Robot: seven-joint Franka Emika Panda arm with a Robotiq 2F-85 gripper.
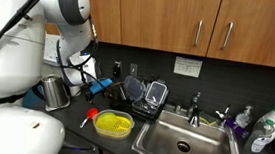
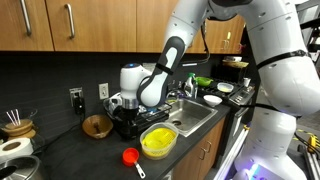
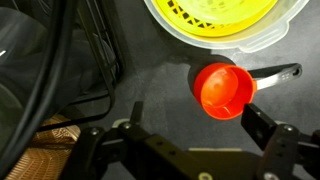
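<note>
Red cup (image 3: 224,90) lies near the counter's (image 3: 150,80) front edge, beside the colander (image 3: 225,20); open gripper (image 3: 192,112) hovers above. Best centre jaws over its rim before descending.

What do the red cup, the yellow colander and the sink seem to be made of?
The red cup is likely plastic with a glossy finish: even, saturated colour and soft highlights. The yellow colander is probably plastic too, going by its moulded slots and uniform colour. The sink looks like stainless steel, brushed grey with dull reflections.
</note>
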